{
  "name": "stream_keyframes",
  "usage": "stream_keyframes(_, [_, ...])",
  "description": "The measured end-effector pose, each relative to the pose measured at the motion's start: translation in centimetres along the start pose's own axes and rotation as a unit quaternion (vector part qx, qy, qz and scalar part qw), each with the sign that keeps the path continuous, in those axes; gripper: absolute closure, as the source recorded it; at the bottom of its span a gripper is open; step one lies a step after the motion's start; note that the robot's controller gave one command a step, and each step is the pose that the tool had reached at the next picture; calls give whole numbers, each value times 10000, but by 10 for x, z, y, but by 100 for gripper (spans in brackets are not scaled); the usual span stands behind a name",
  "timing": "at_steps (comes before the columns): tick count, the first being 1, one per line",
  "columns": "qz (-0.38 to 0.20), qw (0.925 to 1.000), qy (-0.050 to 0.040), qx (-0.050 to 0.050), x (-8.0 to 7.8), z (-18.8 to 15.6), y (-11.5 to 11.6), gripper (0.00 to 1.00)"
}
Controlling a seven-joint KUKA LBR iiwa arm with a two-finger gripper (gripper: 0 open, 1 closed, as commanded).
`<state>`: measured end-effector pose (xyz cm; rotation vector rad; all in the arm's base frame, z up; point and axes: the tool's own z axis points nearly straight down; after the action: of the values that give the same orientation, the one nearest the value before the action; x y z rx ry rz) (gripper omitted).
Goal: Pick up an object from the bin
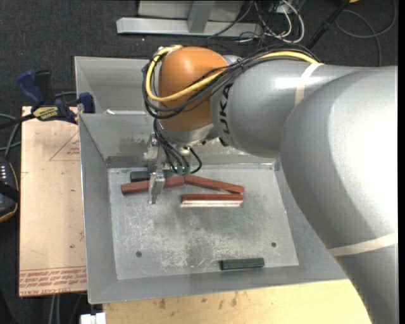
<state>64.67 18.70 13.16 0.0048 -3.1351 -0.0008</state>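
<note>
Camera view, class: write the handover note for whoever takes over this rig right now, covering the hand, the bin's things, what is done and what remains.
Hand: low in the far-left part of the bin, among a short red-brown stick, a dark block and a long red-brown stick. Its grip cannot be told.
Others: a red-brown stick with a pale near side, just nearer, and a dark green stick by the near wall.
Done: nothing looks lifted.
Left: grasp one thing and lift it out.

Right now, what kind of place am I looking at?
Probably a robotics lab test cell: a big silver robot arm over a grey metal bin holding small red-brown sticks, with loose black cables behind.
</note>
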Motion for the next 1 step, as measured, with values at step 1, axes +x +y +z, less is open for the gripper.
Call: stream_keyframes(1, [11,10000,-37,-5,-2,-5,-1,0])
